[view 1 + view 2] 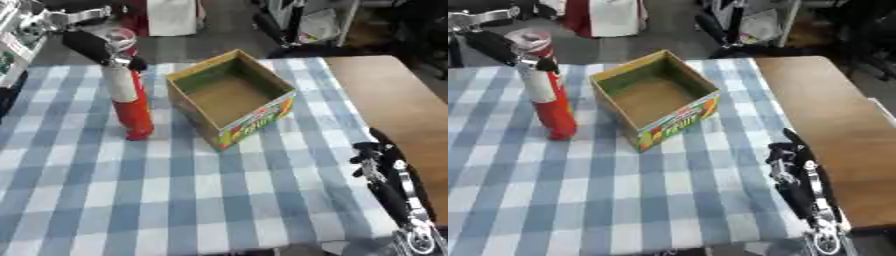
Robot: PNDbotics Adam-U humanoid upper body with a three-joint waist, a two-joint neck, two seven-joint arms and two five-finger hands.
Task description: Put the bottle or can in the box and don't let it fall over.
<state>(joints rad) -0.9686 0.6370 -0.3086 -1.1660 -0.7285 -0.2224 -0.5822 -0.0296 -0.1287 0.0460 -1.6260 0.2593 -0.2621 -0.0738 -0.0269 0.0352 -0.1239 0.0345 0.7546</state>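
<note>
**A:** What did we see at the far left?

**B:** Our left hand (96,47) came in from the upper left corner, black with silver joints. Its fingers (502,47) were curled round the upper part of a tall red can (131,107) with a white band and a pale cap. The can stood upright on the blue and white checked cloth (131,200) that covered the counter, its base touching the cloth.

**A:** And to the right of the can?

**B:** Just beside it, but apart from it, we saw an open cardboard box (232,97) with a brown floor, green inner walls and a colourful printed side. It sat turned so that one corner pointed toward us. The can was outside the box, on its left.

**A:** Further right?

**B:** The cloth ended and bare brown wood of the counter (394,95) showed. In the lower right corner our right hand (798,175) rested idle, fingers partly curled and relaxed, pointing up, holding nothing, well apart from the box.
</note>
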